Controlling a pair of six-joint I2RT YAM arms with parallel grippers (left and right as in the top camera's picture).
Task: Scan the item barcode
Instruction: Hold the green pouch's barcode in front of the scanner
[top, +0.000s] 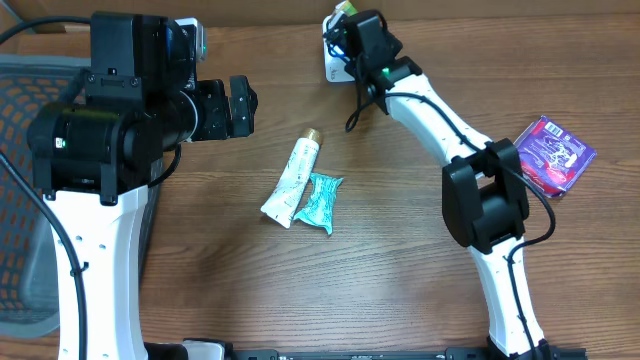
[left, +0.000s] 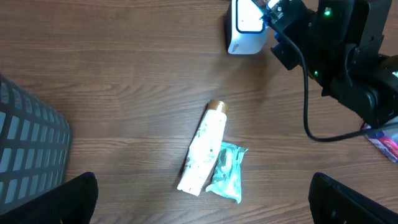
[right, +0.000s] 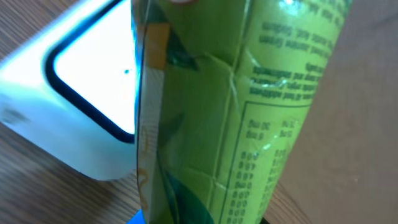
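Note:
A green packet with printed text fills the right wrist view, held right in front of the white scanner and its bright window. From overhead, my right gripper is shut on the green packet at the far edge, just over the scanner. My left gripper hangs open at the left, holding nothing. In the left wrist view its fingers stand wide apart, above and short of a white tube.
A white tube with a gold cap and a teal packet lie side by side mid-table. A purple packet lies at the right. A grey mesh basket stands off the left edge.

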